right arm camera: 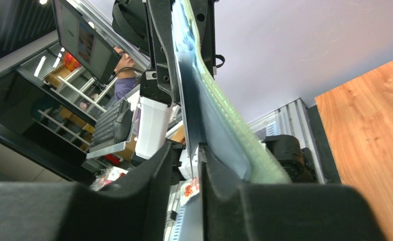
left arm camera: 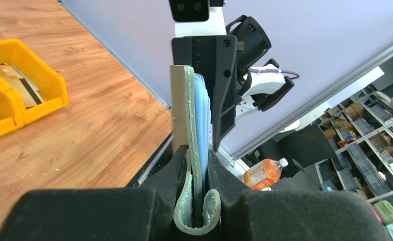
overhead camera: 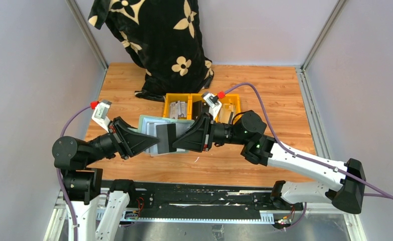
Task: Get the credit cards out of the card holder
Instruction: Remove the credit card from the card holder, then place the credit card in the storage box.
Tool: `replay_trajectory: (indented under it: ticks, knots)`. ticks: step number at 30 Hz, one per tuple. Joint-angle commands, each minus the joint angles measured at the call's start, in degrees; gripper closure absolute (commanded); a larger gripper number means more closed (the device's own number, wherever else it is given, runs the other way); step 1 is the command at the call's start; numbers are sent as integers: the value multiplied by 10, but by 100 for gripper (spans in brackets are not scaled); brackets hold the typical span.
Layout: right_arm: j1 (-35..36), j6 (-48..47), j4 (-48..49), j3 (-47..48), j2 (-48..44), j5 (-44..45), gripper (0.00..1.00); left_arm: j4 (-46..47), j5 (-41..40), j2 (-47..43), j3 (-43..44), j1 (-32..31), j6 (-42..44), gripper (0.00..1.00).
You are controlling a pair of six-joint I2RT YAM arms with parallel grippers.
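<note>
Your left claw [left arm camera: 197,155] clamps the card holder [left arm camera: 189,110], right claw [right arm camera: 187,150] is open around a dark card [overhead camera: 165,135], half drawn; one tan card [left arm camera: 11,78] lies in a yellow bin [left arm camera: 48,100].

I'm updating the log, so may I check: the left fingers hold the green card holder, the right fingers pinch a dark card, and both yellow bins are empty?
The last two parts are wrong: the yellow bins are not empty; the top external view shows items in both. The left fingers do hold the card holder and the right fingers are open around a dark card.
</note>
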Motion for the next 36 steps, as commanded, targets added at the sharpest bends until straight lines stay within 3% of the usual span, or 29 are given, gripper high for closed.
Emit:
replay_trajectory:
  ticks: [1, 3, 6, 13, 17, 23, 31, 36]
  knots:
    - [7, 23, 38, 18, 19, -12, 63, -12, -19, 0, 16, 0, 23, 100]
    - [9, 25, 43, 25, 22, -8, 54, -26, -23, 1, 19, 0, 36, 100]
    - [10, 22, 43, 32, 26, -3, 54, -52, -29, 2, 24, 1, 59, 100]
    - [8, 20, 37, 30, 21, 4, 81, -68, -27, 3, 27, 1, 80, 100]
    - [-4, 8, -2, 18, -12, 20, 98, -126, -49, 6, 42, 0, 136, 100]
    - [-32, -25, -87, -13, -86, 76, 100, -160, -83, 12, 44, 1, 182, 100]
    - [-157, -45, -239, -32, -149, 96, 100, -229, -109, 27, 32, 0, 293, 100]
    - [-276, -71, -348, -26, -106, 102, 100, -241, -100, 44, -17, 0, 380, 100]
